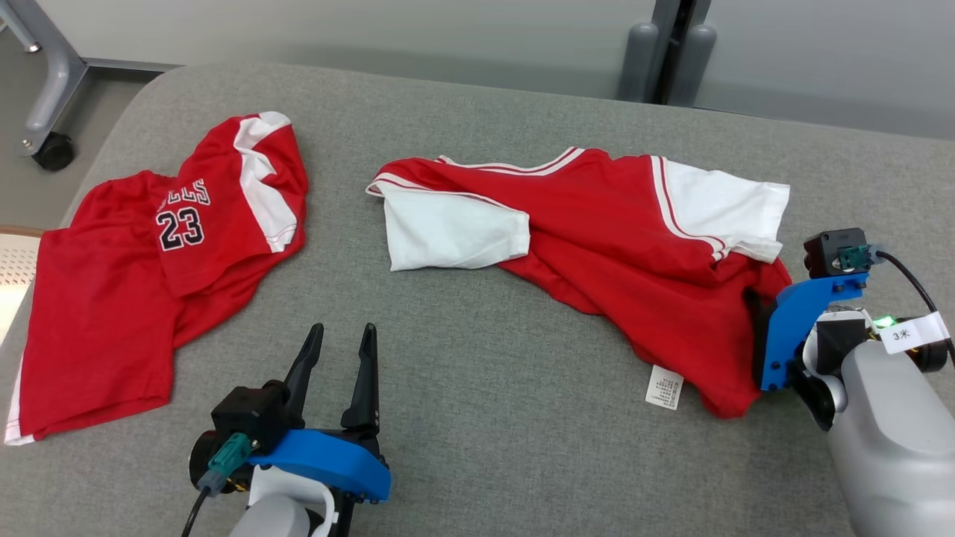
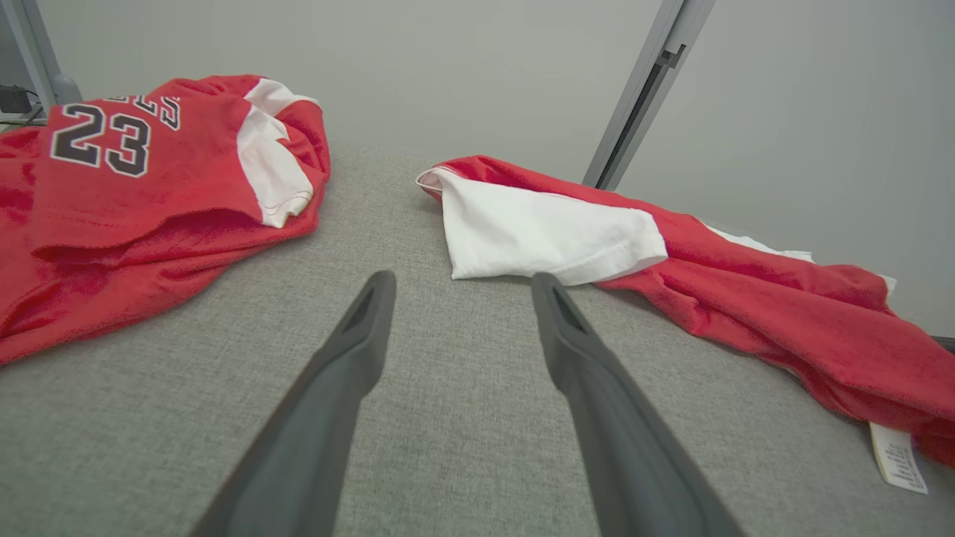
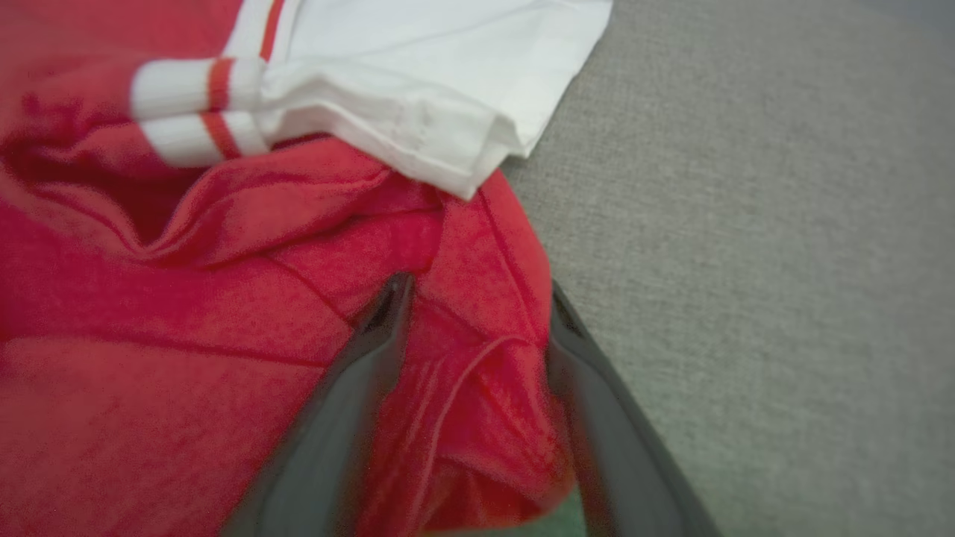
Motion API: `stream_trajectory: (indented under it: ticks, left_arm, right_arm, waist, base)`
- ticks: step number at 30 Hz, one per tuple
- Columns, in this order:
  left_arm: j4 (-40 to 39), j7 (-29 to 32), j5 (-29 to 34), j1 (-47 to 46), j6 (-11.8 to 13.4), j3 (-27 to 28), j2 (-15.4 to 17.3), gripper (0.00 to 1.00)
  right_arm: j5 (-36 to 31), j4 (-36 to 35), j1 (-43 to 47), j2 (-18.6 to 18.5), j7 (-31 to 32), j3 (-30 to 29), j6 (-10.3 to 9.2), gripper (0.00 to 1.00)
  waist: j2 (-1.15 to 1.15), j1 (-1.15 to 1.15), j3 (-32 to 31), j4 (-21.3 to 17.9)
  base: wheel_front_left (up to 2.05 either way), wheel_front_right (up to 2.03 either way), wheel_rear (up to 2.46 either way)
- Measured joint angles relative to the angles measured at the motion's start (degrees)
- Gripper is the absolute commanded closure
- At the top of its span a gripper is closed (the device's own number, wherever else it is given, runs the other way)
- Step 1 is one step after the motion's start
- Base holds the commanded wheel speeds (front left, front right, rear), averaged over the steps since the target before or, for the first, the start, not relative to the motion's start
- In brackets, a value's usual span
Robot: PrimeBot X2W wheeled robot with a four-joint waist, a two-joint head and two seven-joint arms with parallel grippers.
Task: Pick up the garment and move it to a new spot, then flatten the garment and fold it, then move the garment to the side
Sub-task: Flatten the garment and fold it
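Garment (image 1: 612, 246): red with white sleeves, spread crumpled across the centre-right of the grey surface (image 1: 485, 418), one white sleeve toward the middle and the other toward the right edge. A white label (image 1: 665, 386) is seen at its near hem, lying flat on the surface. Right gripper (image 3: 477, 287): placed at the garment's right end, just below the right sleeve. In the right wrist view its fingers (image 3: 358, 388) are held wide apart, with a raised fold of red cloth lying between them; the left finger is laid on top of the red cloth, while the right finger is set along the cloth's outer edge, beside bare surface. The fold is straddled, not pinched. In the head view these fingers are mostly hidden by the gripper's own blue body. Left gripper (image 1: 342, 328): held over bare surface at the lower left, fingers spread wide with nothing between them and pointed at the gap between the two pieces of clothing. The garment's near sleeve is seen ahead of and right of these fingertips, apart from them. A second red jersey (image 1: 112, 298), marked 23, lies rumpled at the far left, well apart from the garment and untouched by either gripper.
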Motion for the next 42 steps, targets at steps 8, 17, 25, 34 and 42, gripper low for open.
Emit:
stream_trajectory:
  ticks: [8,17,25,34,42]
  left_arm:
    - [-0.1,0.0,0.8,0.2,0.0,1.0,-0.4,0.00]
    - [-0.2,0.0,1.1,2.0,-0.2,1.8,-0.5,0.00]
    - [-0.7,0.0,1.1,2.6,-0.2,2.1,-0.7,0.00]
    - [-1.3,0.0,1.6,2.2,-0.7,2.0,-1.3,0.00]
    - [-1.6,0.0,2.7,0.1,-1.5,1.3,-2.6,0.00]
  right_arm:
    - [1.7,-5.3,-0.4,-1.7,-11.1,6.2,0.02,1.00]
    - [4.5,-28.5,3.9,-4.8,-12.5,13.7,0.02,1.00]
    - [6.7,-54.4,10.1,-6.5,-4.1,11.9,0.02,1.00]
    - [5.4,-53.6,9.9,-8.6,4.4,3.3,0.02,1.00]
    - [-1.0,-31.0,2.2,-13.1,0.2,-3.4,0.02,1.00]
  waist:
    - [0.00,0.00,-1.0,-2.3]
    - [0.00,0.00,-4.8,-5.9]
    - [0.00,0.00,-6.9,-6.5]
    - [0.00,0.00,-5.0,-3.4]
    - [0.00,0.00,-1.3,0.6]
  base:
    - [0.00,0.00,0.00]
    - [0.00,0.00,0.00]
    - [0.00,0.00,0.00]
    - [0.00,0.00,0.00]
    - [0.00,0.00,0.00]
